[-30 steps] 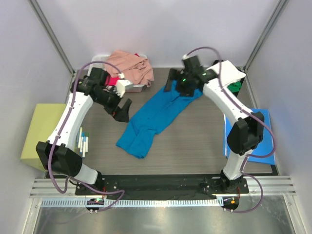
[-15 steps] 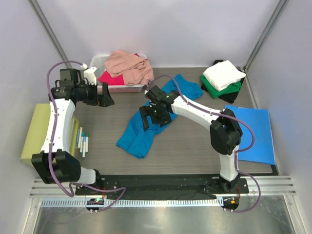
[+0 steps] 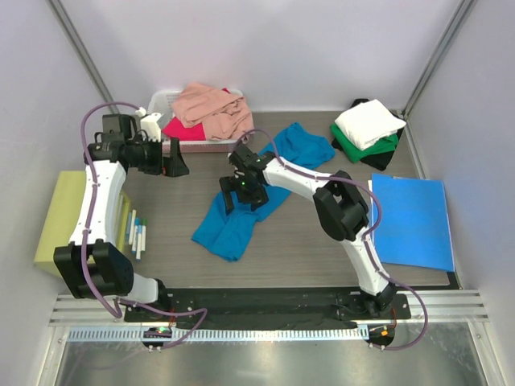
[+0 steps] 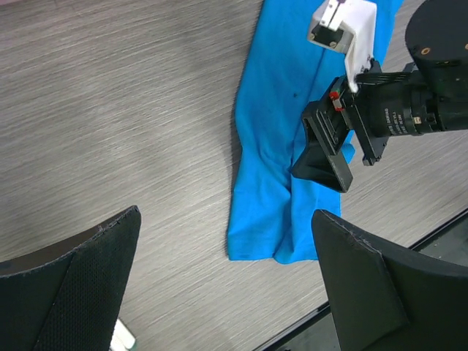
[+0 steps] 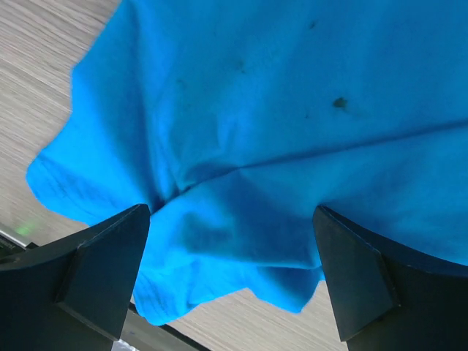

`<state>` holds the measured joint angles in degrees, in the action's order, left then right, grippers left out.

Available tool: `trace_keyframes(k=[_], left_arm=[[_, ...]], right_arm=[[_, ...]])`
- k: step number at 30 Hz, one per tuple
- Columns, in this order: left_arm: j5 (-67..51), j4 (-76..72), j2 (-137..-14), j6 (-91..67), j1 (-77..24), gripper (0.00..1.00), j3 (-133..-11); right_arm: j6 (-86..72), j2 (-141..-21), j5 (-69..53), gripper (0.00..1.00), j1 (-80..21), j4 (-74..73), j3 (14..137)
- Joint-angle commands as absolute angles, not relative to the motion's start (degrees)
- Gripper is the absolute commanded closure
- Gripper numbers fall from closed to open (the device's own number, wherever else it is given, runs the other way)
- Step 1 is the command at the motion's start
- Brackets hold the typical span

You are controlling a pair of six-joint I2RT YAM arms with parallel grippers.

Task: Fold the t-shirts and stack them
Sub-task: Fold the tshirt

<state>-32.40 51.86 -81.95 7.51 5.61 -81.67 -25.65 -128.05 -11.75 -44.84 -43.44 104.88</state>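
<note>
Where the right tool point(image 5: 230, 212), fingers apart, hangs over it, you lose the middle of the teal-blue t-shirt point(image 3: 229, 229).
Its long axis runs near-left to far-right; left tool point(image 4: 225, 216) also spread apart.

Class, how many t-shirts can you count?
6: blue shirt mid-table; pink shirt and red shirt in the bin; white shirt on green shirt on black shirt, back right. Others may be hidden.

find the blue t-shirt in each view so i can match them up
Top external: the blue t-shirt lies diagonally mid-table.
Left wrist: the blue t-shirt runs down the upper middle.
Right wrist: the blue t-shirt fills most of the frame.
Shared landmark: the open right pincer above its middle.
</note>
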Motion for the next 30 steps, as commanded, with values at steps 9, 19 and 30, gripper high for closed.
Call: trace_keyframes(k=[9,19,30], left_arm=[[-34.10,51.94,-84.02,11.34,5.89,0.00,-84.02],[-35.51,52.56,-85.25,10.37,5.89,0.00,-84.29],[-35.24,55.89,-84.20,12.83,5.80,0.00,-85.34]], right_arm=[[-29.45,-112.26,-14.94,0.00,-45.26,-38.58,80.79],[-25.67,-114.07,-10.55,0.00,-45.09,-40.78,83.30],[-24.44,-117.53,-8.71,0.00,-42.71,-43.32,92.02]])
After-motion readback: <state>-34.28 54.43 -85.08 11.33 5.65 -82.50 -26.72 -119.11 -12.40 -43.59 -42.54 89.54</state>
